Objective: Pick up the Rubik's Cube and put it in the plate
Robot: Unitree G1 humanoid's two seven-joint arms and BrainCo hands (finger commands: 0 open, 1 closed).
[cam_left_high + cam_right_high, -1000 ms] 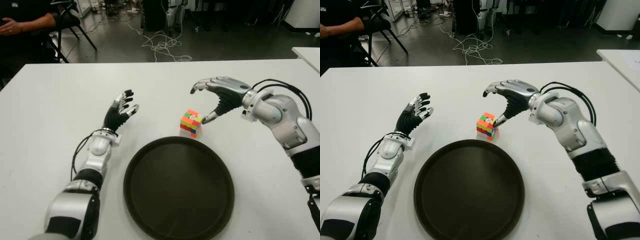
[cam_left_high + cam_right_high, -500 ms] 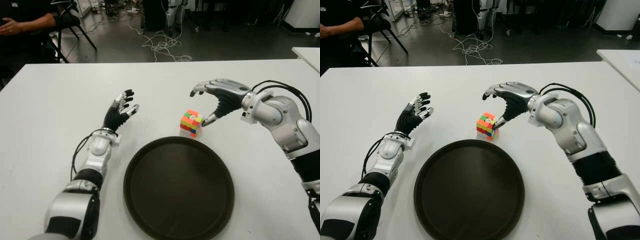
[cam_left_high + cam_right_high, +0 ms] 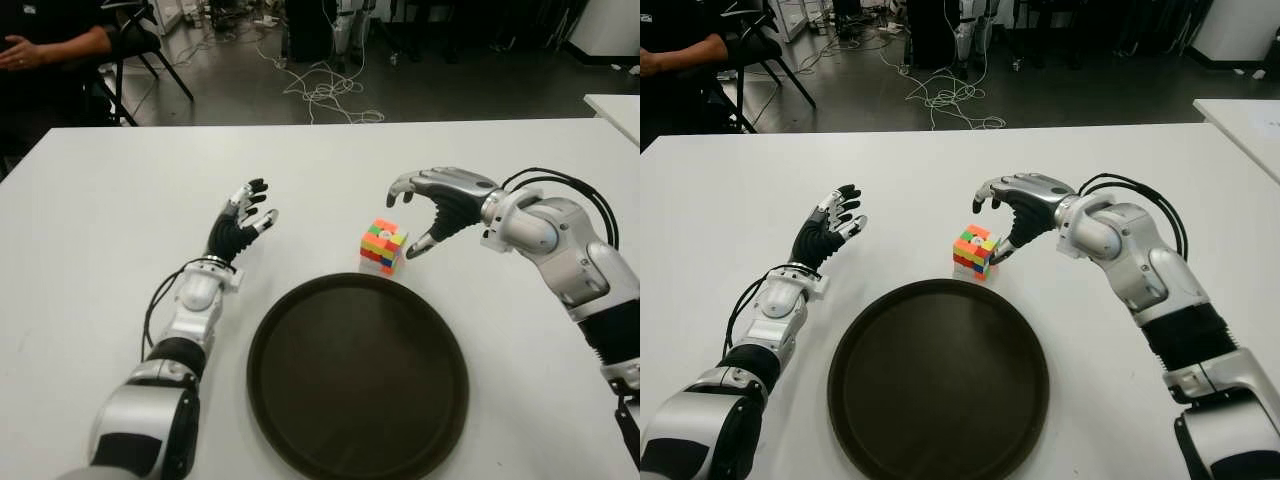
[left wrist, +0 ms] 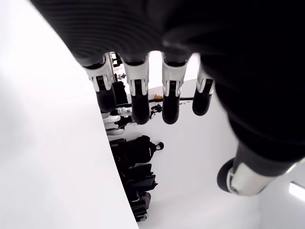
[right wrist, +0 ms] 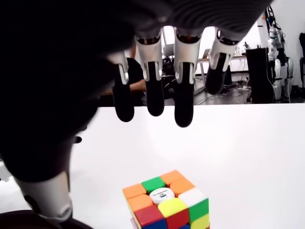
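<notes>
A robotics lab: loose cables (image 3: 322,90) across the floor behind a white table (image 3: 90,220).

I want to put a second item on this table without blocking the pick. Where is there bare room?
Bare table spreads beyond the idle, open left hand on its outer side, and along the far edge past both hands. The plate is empty. It is crowded where the Rubik's Cube sits just beyond the plate's far rim, with the open right hand beside it.
</notes>
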